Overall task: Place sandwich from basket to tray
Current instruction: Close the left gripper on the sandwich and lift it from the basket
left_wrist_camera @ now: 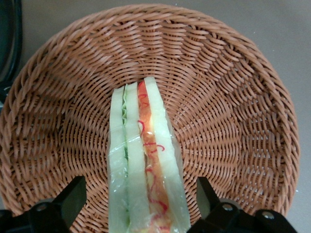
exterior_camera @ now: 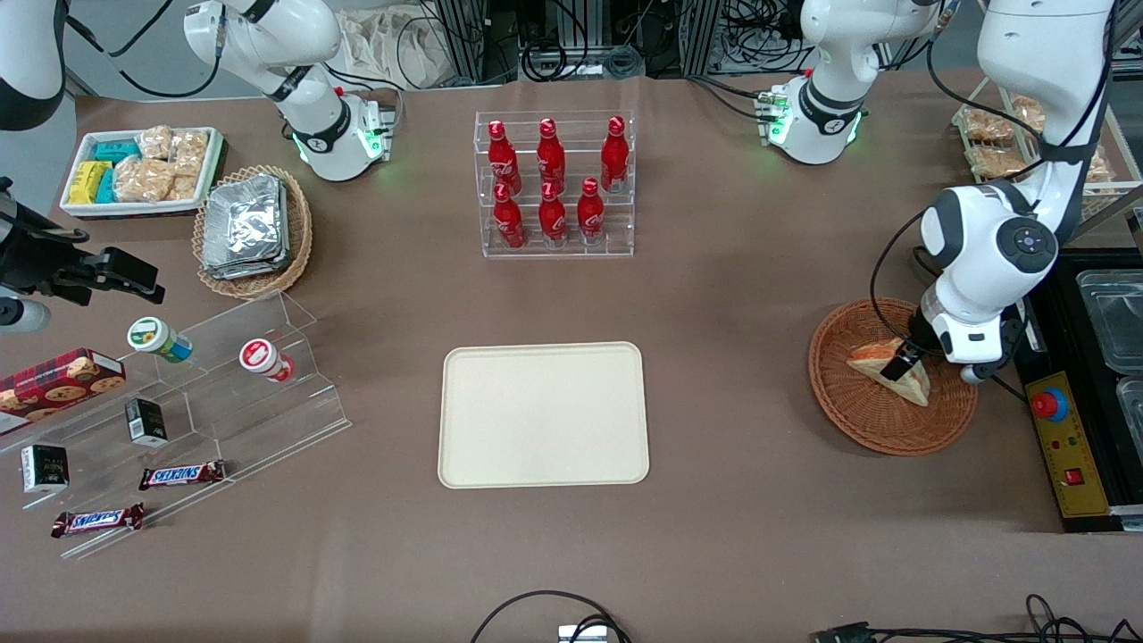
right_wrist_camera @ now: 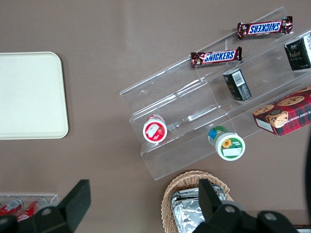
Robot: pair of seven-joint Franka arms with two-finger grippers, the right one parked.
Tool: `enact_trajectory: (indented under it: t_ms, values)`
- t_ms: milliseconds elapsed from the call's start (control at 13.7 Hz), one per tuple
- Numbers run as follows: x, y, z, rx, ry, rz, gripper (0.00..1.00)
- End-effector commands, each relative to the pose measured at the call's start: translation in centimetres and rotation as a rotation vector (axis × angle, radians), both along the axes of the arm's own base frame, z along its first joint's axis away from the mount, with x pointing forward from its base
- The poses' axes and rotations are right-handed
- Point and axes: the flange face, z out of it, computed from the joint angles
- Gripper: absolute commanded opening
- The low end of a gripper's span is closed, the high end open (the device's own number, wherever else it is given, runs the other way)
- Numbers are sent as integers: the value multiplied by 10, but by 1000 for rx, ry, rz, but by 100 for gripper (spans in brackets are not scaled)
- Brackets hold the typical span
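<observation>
On the brown worktop (exterior_camera: 732, 295), the round reddish-brown wicker basket (exterior_camera: 857, 420) holds the triangular pale-bread sandwich (exterior_camera: 897, 373). The gripper (left_wrist_camera: 141, 204) straddles it, fingers apart. Closing off-centre could tip or squash the wedge. Only the wrist view shows that gap; only the front view shows the whole cream rectangular tray (exterior_camera: 543, 415).

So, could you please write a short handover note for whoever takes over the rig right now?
Gripper: open, above the basket, one finger on each side of the sandwich, not closed on it.
Sandwich: lying in the basket at the working arm's end of the table.
Tray: mid-table, nothing on it.
Done: approach and alignment over the sandwich.
Left: lower, close on the sandwich, lift it, carry it to the tray, release.
</observation>
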Motion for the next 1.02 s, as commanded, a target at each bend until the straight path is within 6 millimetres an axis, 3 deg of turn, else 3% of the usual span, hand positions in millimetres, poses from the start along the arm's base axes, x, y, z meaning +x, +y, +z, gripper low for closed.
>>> enact_trajectory:
  t_ms: [0, 293, 512, 805, 951]
  values:
    - [-3, -2, -4, 2, -12, 12, 88]
    - [-3, -2, -5, 3, -9, 10, 0]
    - [-2, -3, 4, 7, -17, -10, 0]
    - [-3, -21, 53, 33, -18, -166, 0]
    - [-3, -45, 77, 47, -34, -272, 0]
